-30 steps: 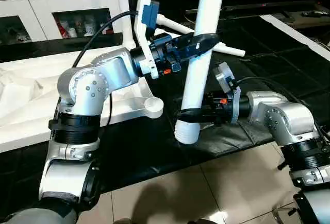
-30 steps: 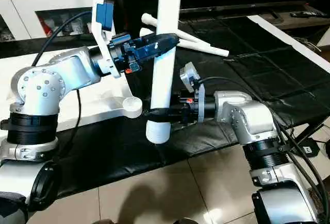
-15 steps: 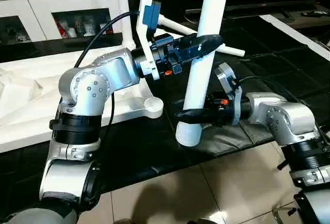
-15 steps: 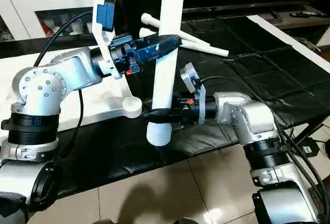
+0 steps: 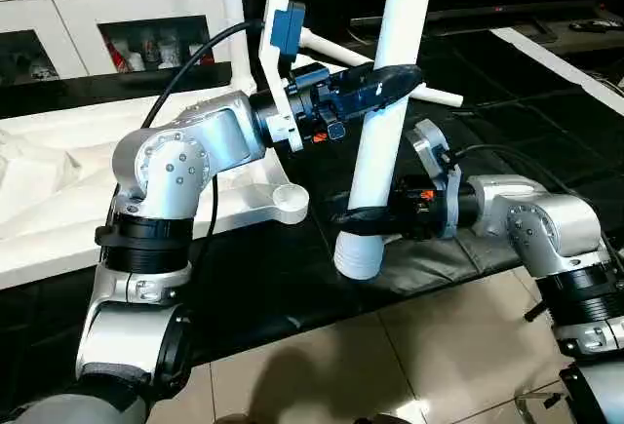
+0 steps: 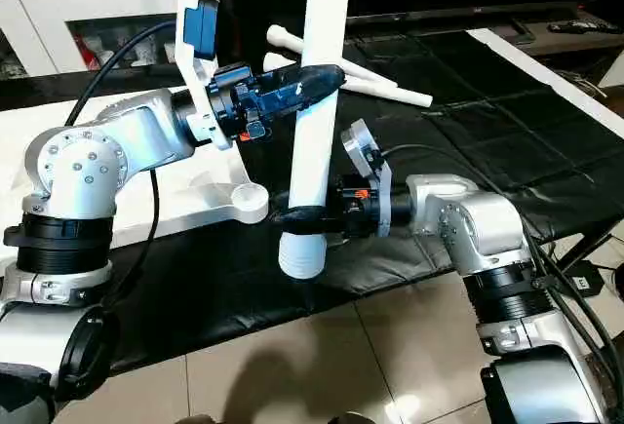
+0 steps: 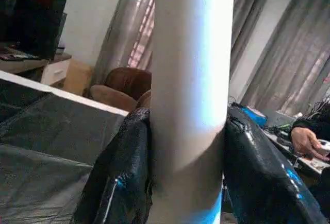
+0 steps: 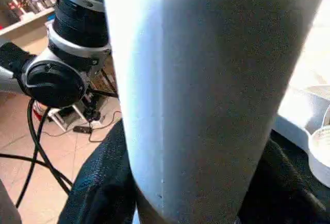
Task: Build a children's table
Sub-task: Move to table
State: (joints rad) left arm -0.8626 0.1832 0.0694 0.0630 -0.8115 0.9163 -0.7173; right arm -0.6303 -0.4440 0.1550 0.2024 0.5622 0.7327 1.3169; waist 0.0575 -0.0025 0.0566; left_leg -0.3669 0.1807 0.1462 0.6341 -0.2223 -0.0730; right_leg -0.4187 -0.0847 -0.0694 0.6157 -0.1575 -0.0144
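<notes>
Your left gripper (image 5: 390, 81) is clamped around the long white tapered plastic leg (image 5: 378, 141), held nearly upright; your right gripper (image 5: 363, 217) wraps it lower (near its wide end), beside the white tabletop's round corner socket (image 5: 289, 198).

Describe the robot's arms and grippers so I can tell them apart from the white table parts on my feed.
Both arms are silver metal with rounded joint housings and black bands between segments. Each gripper, left gripper and right gripper, has two glossy black fingers. A white bracket at each wrist carries a camera; the left one's is blue. Small orange-red fittings sit behind the fingers. A black cable loops over the left arm.
</notes>
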